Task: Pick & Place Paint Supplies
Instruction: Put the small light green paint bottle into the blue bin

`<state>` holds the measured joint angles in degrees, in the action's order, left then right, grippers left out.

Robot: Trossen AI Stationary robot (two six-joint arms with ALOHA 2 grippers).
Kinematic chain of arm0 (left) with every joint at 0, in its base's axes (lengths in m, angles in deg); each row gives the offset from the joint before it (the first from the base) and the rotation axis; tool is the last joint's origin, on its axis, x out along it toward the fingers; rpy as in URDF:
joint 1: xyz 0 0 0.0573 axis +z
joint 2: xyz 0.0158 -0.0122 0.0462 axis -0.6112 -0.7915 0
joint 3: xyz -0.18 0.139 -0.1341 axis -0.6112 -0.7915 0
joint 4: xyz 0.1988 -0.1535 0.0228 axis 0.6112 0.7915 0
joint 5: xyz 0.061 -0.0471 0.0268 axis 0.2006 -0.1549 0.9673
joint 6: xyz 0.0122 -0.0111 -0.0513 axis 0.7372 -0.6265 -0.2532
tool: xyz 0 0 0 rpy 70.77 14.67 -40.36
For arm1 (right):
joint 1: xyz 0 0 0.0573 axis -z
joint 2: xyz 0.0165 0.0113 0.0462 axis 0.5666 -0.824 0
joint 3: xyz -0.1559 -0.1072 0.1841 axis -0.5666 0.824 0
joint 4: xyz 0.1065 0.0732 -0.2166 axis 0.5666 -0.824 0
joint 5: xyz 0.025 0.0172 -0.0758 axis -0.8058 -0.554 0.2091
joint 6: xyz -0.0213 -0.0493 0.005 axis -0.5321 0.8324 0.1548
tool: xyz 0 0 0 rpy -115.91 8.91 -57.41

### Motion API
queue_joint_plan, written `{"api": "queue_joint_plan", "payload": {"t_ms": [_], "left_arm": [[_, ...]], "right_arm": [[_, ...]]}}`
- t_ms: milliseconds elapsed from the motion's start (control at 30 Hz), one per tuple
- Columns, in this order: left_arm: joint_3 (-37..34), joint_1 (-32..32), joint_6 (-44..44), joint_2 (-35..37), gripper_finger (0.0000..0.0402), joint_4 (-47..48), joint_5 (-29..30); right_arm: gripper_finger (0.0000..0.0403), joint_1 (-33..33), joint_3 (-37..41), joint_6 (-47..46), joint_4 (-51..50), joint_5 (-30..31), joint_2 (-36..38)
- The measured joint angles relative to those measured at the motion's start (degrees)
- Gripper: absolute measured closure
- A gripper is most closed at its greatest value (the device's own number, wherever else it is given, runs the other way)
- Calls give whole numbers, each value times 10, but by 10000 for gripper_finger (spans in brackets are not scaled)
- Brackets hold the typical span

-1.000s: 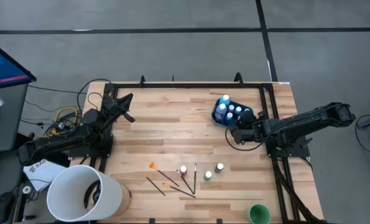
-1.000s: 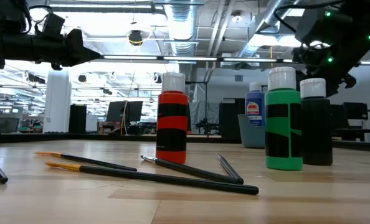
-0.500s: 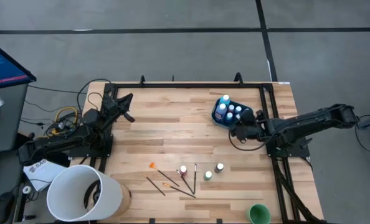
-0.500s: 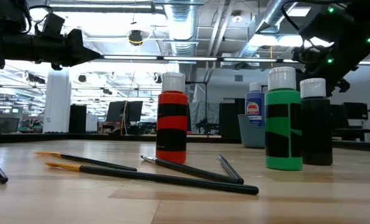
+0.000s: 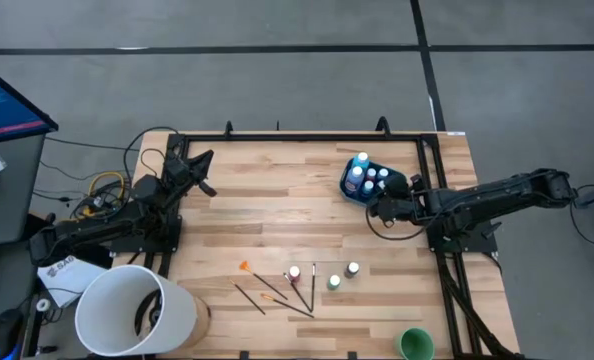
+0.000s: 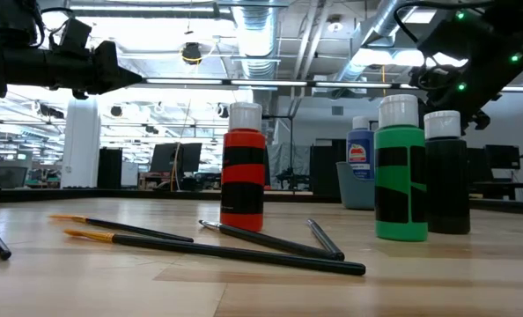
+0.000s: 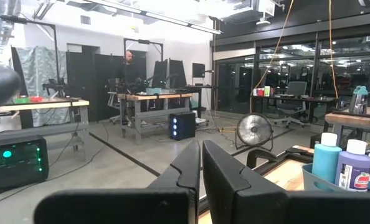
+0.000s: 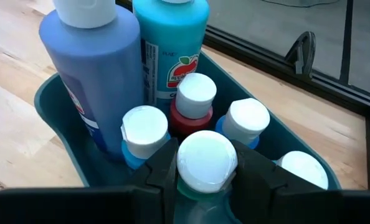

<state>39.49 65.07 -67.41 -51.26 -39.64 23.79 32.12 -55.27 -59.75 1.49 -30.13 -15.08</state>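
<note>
1. A teal plastic tub sits directly beneath the right pincer.
2. A big white bucket stands well apart from that pincer, beside the left arm's base.
3. A small green cup rests at the table's near edge.

Surface: pale wood planks, smooth satin finish, framed in black metal. Tub: teal plastic, slight sheen. Bottles in it: glossy plastic with paper labels; caps matt white plastic. Right hand: matt black fingers. Bucket, at 8 o'clock: smooth white plastic.
</note>
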Motion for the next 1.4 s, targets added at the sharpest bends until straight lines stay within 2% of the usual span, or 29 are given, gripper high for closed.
{"api": "queue_joint_plan", "payload": {"t_ms": [500,667,1400], "left_arm": [[0,0,0,0,394,0,0],[0,0,0,0,394,0,0],[0,0,0,0,394,0,0]], "right_arm": [[292,3,0,6,-1,-16,0],[292,4,19,12,31,-16,0],[293,70,38,73,87,-58,0]]}}
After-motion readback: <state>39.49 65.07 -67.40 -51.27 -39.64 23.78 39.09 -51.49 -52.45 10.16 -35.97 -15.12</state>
